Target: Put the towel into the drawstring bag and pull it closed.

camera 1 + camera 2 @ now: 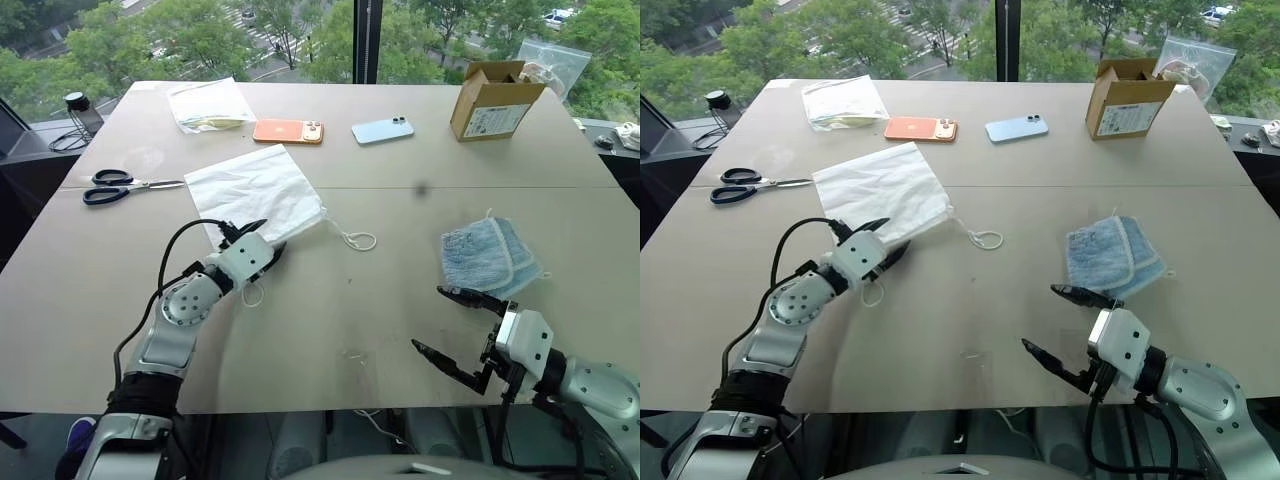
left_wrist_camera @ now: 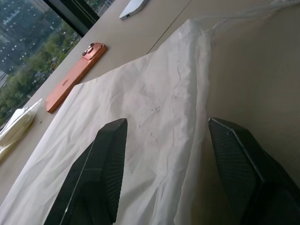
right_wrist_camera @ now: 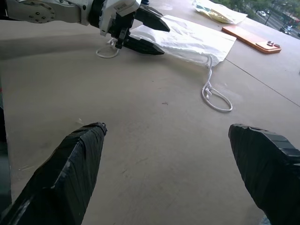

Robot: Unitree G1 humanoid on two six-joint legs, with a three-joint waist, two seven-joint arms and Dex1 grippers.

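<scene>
From the head views, the drawstring bag (image 1: pixel 256 190) lies flat on the bench (image 1: pixel 400 330), left of centre, its cord loop (image 1: pixel 358 240) trailing off the right corner. The left gripper (image 1: pixel 257 240) sits at the bag's near edge, fingers parted over the fabric, nothing pinched. The towel (image 1: pixel 487 256) lies folded, well apart to the right; the right gripper (image 1: pixel 458 322) hovers just short of it, spread wide and empty.

The left wrist view shows white cloth between the open fingers (image 2: pixel 101 173), not clamped.

The right wrist view shows bare bench between its spread fingers (image 3: pixel 70 173).

Judged step: securing the bag's mouth. Next, the left should close on one fabric layer, then the right reach forward for the towel.
</scene>
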